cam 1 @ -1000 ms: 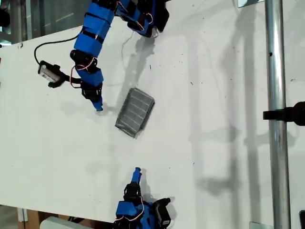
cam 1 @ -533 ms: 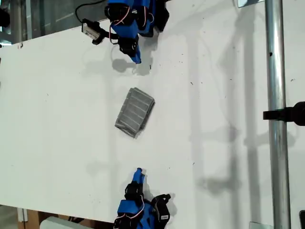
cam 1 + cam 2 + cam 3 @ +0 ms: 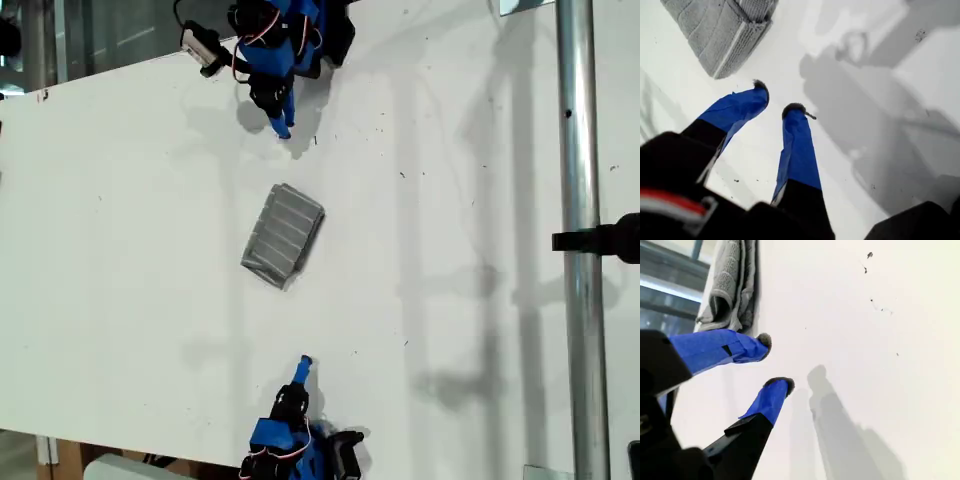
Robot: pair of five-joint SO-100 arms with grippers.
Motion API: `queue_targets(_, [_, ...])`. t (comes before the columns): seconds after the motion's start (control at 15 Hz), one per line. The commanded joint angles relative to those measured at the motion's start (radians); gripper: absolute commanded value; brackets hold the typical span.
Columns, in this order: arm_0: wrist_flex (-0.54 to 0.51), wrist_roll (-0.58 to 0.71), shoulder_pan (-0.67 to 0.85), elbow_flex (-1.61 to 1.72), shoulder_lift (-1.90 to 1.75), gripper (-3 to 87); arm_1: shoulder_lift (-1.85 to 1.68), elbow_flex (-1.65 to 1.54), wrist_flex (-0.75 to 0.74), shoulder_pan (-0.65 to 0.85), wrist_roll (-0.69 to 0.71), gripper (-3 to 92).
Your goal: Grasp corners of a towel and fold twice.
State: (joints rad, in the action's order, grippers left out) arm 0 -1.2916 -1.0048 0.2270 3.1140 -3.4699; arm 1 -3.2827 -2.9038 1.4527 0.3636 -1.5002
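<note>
The towel (image 3: 284, 235), grey with white stripes, lies folded into a small thick rectangle in the middle of the white table (image 3: 120, 300). My first gripper (image 3: 283, 128) hangs near the table's far edge in the exterior view, pointing at the towel, apart from it. In the first wrist view, my first gripper (image 3: 777, 97) is open and empty, with a towel (image 3: 715, 30) corner (image 3: 717, 75) just ahead. My second gripper (image 3: 305, 362) is at the table's near edge, also apart from the towel. In the second wrist view, my second gripper (image 3: 776, 362) is open and empty, and the towel (image 3: 730, 285) shows its looped folded edge.
A vertical metal pole (image 3: 578, 240) with a black clamp (image 3: 605, 240) stands at the exterior view's right. Both arm bases sit at the table's edges, at the top and bottom of the exterior view. Small dark specks (image 3: 869, 255) mark the table.
My first gripper has pulled back from beside the towel, on the exterior view's left, to the table's far edge. My second gripper has shifted slightly towards the exterior view's right. The towel has not moved.
</note>
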Motion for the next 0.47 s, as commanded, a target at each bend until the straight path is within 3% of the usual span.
queue_targets(0.0, [0.000, 0.035, -0.005, 0.006, -0.005, 12.1, -0.002, 0.009, 0.009, 0.035, 0.017, 11.8])
queue_targets(0.4, [0.000, 0.035, -0.005, 0.006, -0.005, 12.1, -0.002, 0.009, 0.009, 0.031, 0.017, 11.8])
